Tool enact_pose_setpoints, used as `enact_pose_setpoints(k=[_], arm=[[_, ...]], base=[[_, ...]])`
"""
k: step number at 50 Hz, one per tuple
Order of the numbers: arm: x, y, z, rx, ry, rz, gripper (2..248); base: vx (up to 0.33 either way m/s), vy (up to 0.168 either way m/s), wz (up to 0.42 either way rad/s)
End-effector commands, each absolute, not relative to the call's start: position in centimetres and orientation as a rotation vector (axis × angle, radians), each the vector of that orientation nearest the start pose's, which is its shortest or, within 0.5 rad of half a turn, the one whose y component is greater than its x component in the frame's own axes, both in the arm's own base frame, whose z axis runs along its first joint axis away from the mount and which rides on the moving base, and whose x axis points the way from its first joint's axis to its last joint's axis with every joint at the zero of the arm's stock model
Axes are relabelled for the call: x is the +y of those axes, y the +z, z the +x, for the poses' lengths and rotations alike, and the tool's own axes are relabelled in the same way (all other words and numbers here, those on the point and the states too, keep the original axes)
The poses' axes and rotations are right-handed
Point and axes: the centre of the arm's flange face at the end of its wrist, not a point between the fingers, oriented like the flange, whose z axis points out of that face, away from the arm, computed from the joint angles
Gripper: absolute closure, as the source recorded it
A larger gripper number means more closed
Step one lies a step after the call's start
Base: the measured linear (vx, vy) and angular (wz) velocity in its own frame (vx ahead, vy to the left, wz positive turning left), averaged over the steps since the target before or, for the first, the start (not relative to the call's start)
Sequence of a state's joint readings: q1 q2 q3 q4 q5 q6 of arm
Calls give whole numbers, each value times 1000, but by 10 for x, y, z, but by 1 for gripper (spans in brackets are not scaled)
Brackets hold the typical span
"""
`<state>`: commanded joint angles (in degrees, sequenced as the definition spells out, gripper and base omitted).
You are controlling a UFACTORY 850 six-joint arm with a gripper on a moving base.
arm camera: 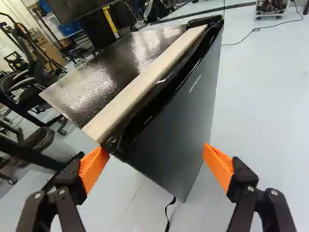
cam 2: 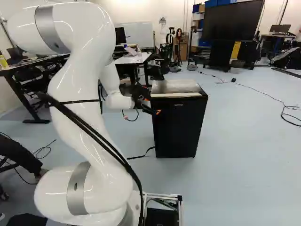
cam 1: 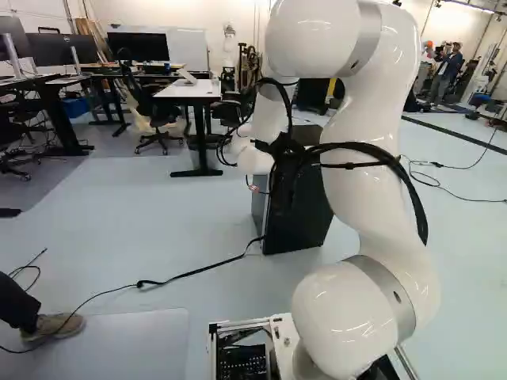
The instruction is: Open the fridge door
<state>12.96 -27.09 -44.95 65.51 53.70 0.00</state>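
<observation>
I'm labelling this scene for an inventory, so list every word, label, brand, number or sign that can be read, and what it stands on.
No text can be read for certain.
Fridge: one small pale mark high on its front, too small to read.
Monitors at the left of the left base view: any print is too small to read.

Fridge (cam 1: 305,202): partly hidden behind the arm, middle of the left base view
Arm (cam 1: 376,119): cut off at the top, left base view
Door lettering (arm camera: 195,83): too small to read
Large screen (cam 2: 233,21): cut off, upper right of the right base view
</observation>
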Motion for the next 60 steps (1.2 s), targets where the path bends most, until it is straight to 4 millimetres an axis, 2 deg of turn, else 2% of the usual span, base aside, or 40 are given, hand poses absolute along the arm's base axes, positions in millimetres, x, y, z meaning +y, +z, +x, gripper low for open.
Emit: enact_pose_setpoints(k=[27,60], arm=[[42,312,442,1520,-1669,-2533,3],[27,313,368,1685,-1600,-2555,3]], base=[[0,0,-1],[0,0,0]])
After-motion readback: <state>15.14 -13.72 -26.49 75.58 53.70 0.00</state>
